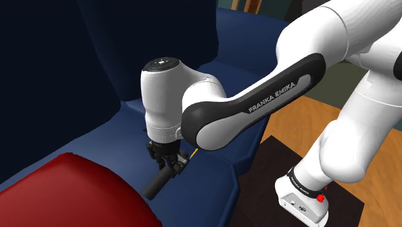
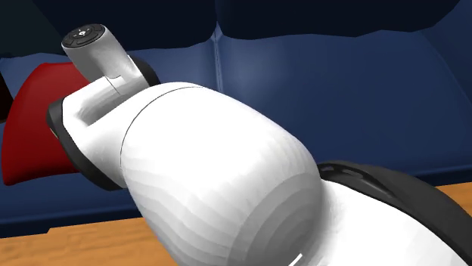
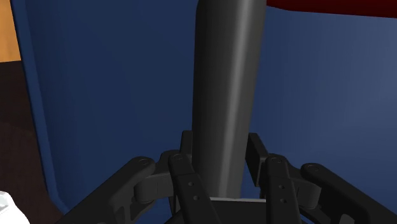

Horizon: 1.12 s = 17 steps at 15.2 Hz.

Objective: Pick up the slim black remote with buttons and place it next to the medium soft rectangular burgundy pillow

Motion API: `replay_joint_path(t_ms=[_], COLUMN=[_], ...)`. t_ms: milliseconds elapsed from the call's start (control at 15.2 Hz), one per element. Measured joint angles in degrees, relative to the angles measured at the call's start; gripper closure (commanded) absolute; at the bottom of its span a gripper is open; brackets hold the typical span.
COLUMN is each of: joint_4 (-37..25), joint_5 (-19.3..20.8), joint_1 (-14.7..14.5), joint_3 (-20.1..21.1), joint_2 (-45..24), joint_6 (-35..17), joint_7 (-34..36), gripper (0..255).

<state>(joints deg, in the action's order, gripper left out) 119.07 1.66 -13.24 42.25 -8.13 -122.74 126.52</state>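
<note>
Gripper (image 1: 169,166) fingers are closed tight on the slim dark remote (image 3: 226,95), which juts out from between them over the blue sofa seat (image 1: 209,177), its far end near the red pillow (image 1: 71,193).

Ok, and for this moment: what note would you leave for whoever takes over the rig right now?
The gripper is shut on the slim dark remote, clasping it near one end.
The remote hangs tilted over the blue sofa seat. Its free end points at the dark red pillow and lies close to the pillow's edge. Whether it touches the seat I cannot tell.
Done: the remote is grasped and is at the pillow.
Left: lay it on the seat beside the pillow, open the fingers and pull the arm away.
</note>
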Motion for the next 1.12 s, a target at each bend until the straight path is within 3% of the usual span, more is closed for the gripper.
replay_joint_path(t_ms=[594, 990, 1056, 1122], joint_4=[2.7, 2.9, 2.9, 2.9], joint_5=[3.7, 4.1, 4.1, 4.2], joint_1=[-1.2, -1.4, -1.4, -1.3], joint_3=[-1.0, -1.1, -1.1, -1.1], joint_2=[-4.5, -4.9, -4.9, -4.9], joint_6=[-6.1, -6.6, -6.7, -6.7], joint_7=[2.3, 2.6, 2.6, 2.6], gripper=[255, 255, 0, 0])
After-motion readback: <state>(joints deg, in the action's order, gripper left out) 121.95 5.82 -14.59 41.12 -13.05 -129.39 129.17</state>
